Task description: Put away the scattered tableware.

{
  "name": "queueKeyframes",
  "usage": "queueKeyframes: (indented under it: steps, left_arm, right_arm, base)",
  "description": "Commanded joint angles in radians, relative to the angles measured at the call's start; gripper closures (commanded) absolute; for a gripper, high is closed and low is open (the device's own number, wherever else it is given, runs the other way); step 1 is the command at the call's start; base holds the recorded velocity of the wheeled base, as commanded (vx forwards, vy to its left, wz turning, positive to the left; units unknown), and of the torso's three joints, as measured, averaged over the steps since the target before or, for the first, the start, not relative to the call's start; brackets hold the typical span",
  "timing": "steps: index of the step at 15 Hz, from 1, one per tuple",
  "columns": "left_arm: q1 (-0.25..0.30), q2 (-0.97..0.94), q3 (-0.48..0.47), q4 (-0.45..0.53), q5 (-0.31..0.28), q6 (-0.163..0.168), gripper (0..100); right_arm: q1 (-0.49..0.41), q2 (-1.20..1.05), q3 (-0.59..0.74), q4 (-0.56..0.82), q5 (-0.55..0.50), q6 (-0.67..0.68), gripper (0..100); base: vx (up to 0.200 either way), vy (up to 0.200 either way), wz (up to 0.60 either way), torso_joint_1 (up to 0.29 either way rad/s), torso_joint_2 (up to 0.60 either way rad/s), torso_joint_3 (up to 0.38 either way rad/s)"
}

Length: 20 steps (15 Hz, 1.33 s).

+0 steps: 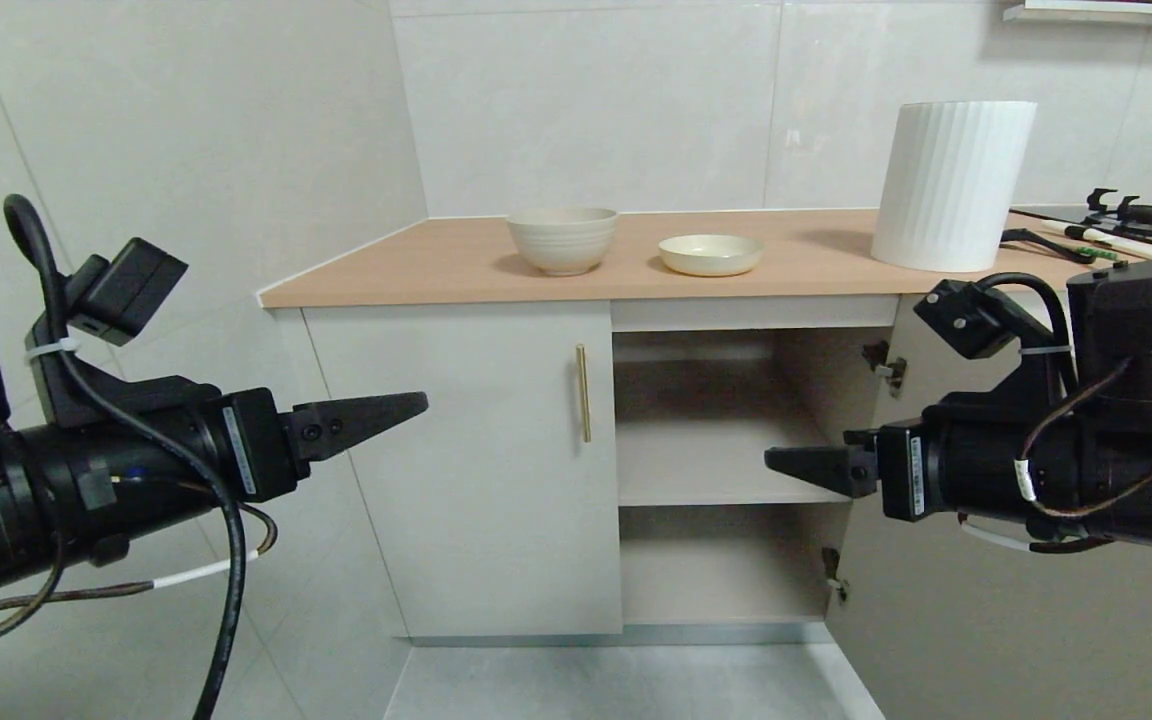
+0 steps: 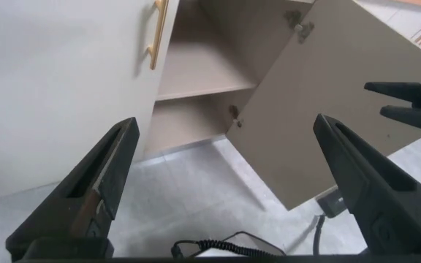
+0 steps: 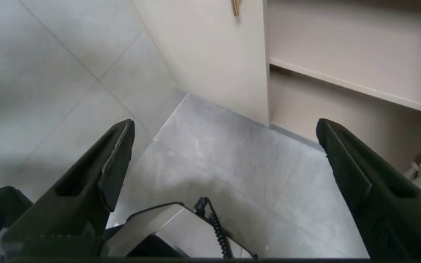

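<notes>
A ribbed beige bowl [image 1: 563,238] and a shallow cream dish [image 1: 710,254] stand side by side on the wooden counter [image 1: 416,268]. Both grippers hang below counter height, in front of the cabinet and apart from the tableware. My left gripper [image 1: 406,408] [image 2: 225,124] is open and empty, facing the shut cabinet door [image 1: 476,470]. My right gripper [image 1: 786,465] [image 3: 225,128] is open and empty too, at the mouth of the open compartment, level with its shelf [image 1: 706,470]. The left wrist view shows the right gripper's fingers [image 2: 408,102] farther off.
The cabinet's right door [image 1: 936,600] is swung open toward me, beside my right arm. A tall white ribbed container [image 1: 951,185] stands on the counter to the right, with utensils [image 1: 1056,243] and a gas stove [image 1: 1151,215] beyond. A tiled wall closes the left side.
</notes>
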Motion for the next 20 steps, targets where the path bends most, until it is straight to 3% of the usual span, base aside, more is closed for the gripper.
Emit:
queueKeyframes:
  steps: [1, 4, 16, 20]
  left_arm:
    - [-0.001, 0.003, -0.001, -0.001, 0.004, 0.001, 0]
    - [0.004, 0.0, -0.012, 0.006, 0.005, 0.001, 0]
    - [0.029, 0.021, -0.019, 0.003, 0.002, -0.001, 0]
    - [0.029, 0.009, -0.021, -0.001, 0.004, -0.001, 0]
  right_arm:
    - [0.0, -0.011, 0.0, 0.001, 0.0, -0.002, 0]
    - [0.002, -0.014, -0.001, 0.021, 0.0, -0.002, 0]
    - [0.005, -0.013, -0.001, 0.022, 0.009, -0.002, 0]
    - [0.009, -0.034, 0.006, 0.022, 0.022, 0.001, 0]
  base:
    - [0.0, 0.0, 0.0, 0.0, 0.0, 0.0]
    - [0.0, 0.0, 0.0, 0.0, 0.0, 0.0]
    - [0.2, 0.0, 0.0, 0.004, 0.0, 0.003]
    - [0.0, 0.0, 0.0, 0.0, 0.0, 0.0]
